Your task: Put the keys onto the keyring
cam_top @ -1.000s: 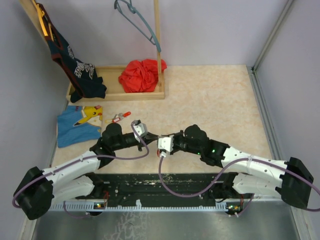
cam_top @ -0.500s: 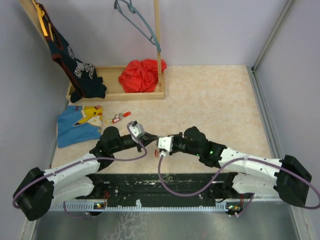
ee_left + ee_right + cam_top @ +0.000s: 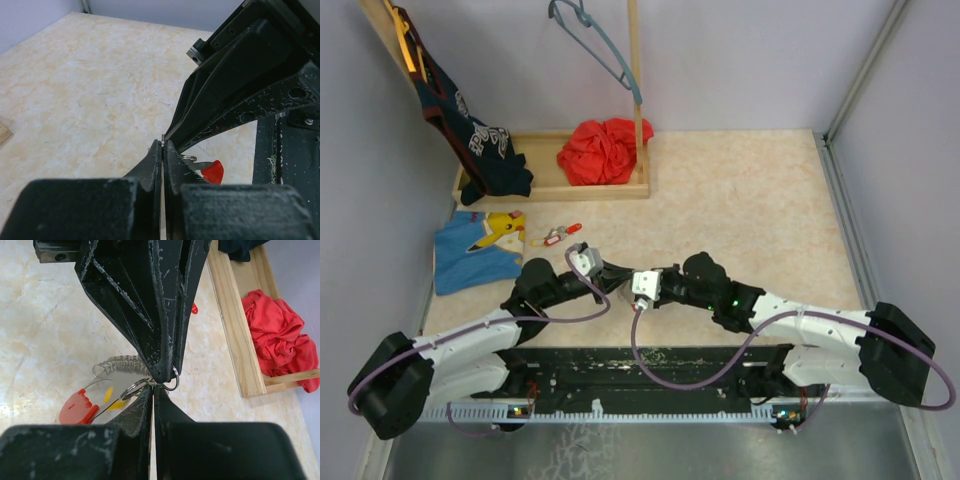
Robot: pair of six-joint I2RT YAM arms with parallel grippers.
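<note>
Clamped shut, tip against tip, at lower centre of the top view: left gripper (image 3: 163, 145) and right gripper (image 3: 153, 390), each nipping thin wire rings of the keyring (image 3: 121, 363). Left of centre in the right wrist view, beside its grey chain tuft: a red piece (image 3: 77, 409) and a yellow bit under clear plastic, seemingly the keyring's own ornament. No key strung yet, then, at a guess. Left to thread: loose keys (image 3: 560, 235) lying on the table (image 3: 750, 200) at middle left, just beside a blue cloth (image 3: 465, 265), apart from both grippers.
</note>
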